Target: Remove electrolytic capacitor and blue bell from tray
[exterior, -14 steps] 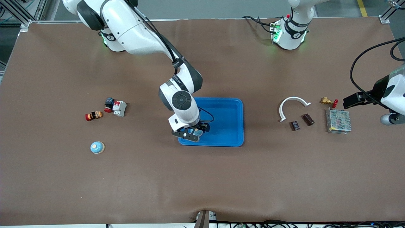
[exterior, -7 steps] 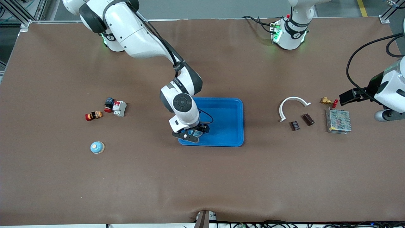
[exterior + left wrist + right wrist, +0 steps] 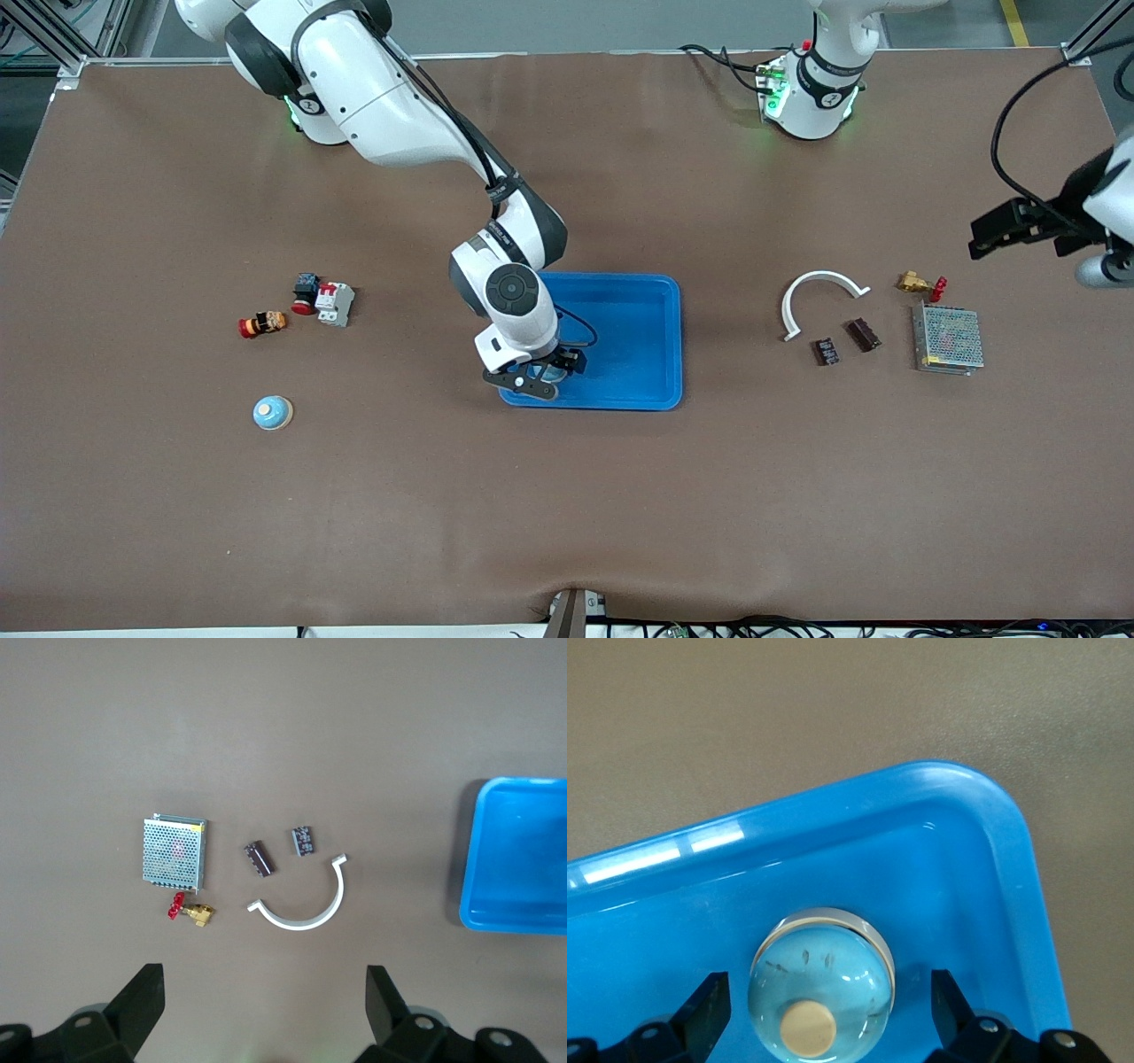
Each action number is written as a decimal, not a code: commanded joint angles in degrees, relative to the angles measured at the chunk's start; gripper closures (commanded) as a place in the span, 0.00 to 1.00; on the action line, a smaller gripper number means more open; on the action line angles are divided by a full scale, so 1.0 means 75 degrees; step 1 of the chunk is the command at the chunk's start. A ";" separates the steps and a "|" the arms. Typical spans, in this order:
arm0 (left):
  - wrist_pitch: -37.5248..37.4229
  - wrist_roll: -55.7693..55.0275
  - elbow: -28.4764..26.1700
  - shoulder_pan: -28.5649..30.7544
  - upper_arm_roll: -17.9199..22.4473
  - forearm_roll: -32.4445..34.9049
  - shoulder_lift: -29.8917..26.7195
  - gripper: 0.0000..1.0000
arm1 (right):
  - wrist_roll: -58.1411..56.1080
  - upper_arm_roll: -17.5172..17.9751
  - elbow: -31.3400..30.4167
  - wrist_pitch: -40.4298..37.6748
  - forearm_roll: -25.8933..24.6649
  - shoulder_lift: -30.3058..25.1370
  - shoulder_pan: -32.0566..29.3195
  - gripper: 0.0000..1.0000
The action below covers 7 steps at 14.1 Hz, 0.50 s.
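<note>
A pale blue bell (image 3: 822, 981) with a cream button sits in the corner of the blue tray (image 3: 678, 346) that lies nearest the front camera at the right arm's end. My right gripper (image 3: 536, 378) hangs open around it, and its fingers (image 3: 709, 1008) stand clear of the dome. A second bell (image 3: 272, 413) sits on the table toward the right arm's end. The dark brown capacitor (image 3: 862, 334) lies beside a white arc (image 3: 819, 297). The left wrist view also shows the capacitor (image 3: 259, 858). My left gripper (image 3: 266, 1010) is open and empty, high over the table's left arm end (image 3: 1019, 226).
A small black part (image 3: 827, 351), a metal mesh box (image 3: 948, 339) and a brass valve with a red handle (image 3: 919, 284) lie near the capacitor. A red-and-white breaker (image 3: 334, 302), a red button (image 3: 305, 294) and a small orange part (image 3: 262, 323) lie toward the right arm's end.
The left arm has lifted and swung away from the mesh box toward the table's edge. The right gripper stays open around the bell in the tray.
</note>
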 commanded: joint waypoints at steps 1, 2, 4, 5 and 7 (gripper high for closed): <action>0.1004 0.0540 -0.1453 -0.0116 0.0285 -0.0191 -0.0966 0.00 | 0.0160 -0.0055 0.0017 0.0151 -0.0107 0.0076 0.0104 0.00; 0.1019 0.0810 -0.1514 -0.0116 0.0309 -0.0191 -0.1002 0.00 | 0.0160 -0.0055 0.0017 0.0139 -0.0107 0.0076 0.0104 0.00; 0.1019 0.0731 -0.1445 -0.0150 0.0333 -0.0157 -0.0968 0.00 | 0.0160 -0.0055 0.0017 0.0151 -0.0107 0.0076 0.0104 0.00; 0.1019 0.0719 -0.1433 -0.0162 0.0333 -0.0121 -0.0968 0.00 | 0.0160 -0.0055 0.0017 0.0139 -0.0107 0.0076 0.0104 0.00; 0.0996 0.0731 -0.1397 -0.0151 0.0298 -0.0098 -0.0968 0.00 | 0.0148 -0.0055 0.0017 0.0139 -0.0107 0.0076 0.0104 0.00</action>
